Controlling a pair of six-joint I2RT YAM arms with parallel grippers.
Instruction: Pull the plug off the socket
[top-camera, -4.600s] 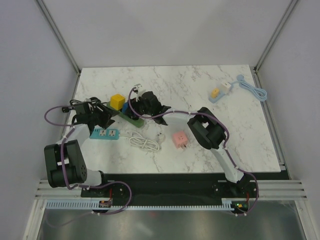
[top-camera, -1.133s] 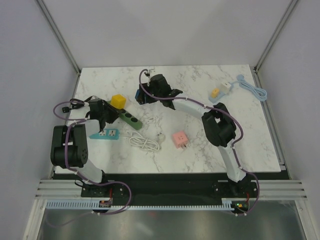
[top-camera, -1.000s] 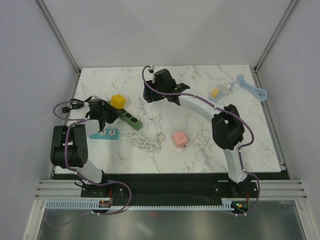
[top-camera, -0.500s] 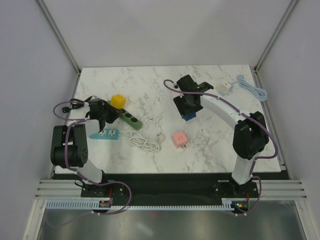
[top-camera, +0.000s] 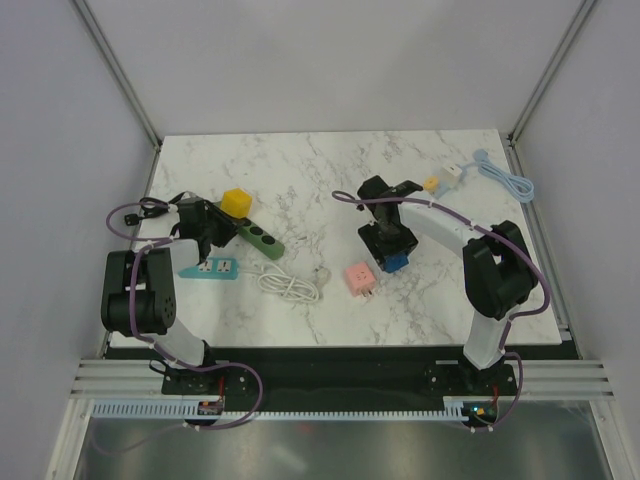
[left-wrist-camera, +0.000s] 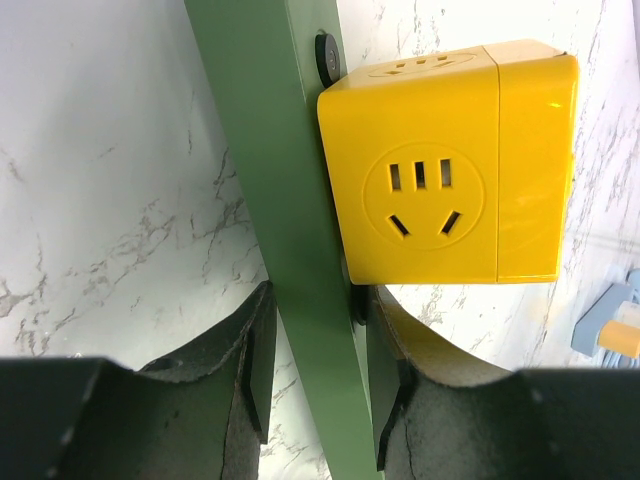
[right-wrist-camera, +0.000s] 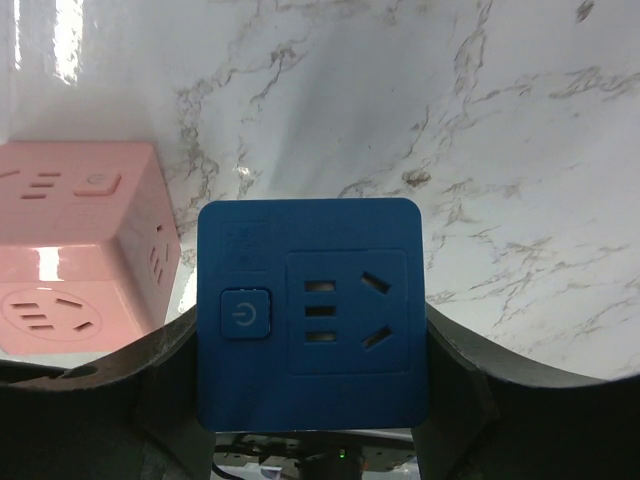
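The green socket strip lies at the left of the table, with a yellow cube adapter plugged into its far end. My left gripper is shut on the strip; in the left wrist view its pads clamp the green bar just below the yellow cube. The blue cube plug is off the strip, held in my right gripper right of centre. In the right wrist view the blue plug fills the space between the fingers, low over the marble.
A pink cube adapter sits just left of the blue plug, also seen as a pink cube in the right wrist view. A teal power strip and a coiled white cable lie near the left arm. A light blue cable lies at the far right.
My right arm has swung from the green strip to the right and nearer, carrying the blue plug down beside the pink cube. The left gripper has moved down and closed on the green strip.
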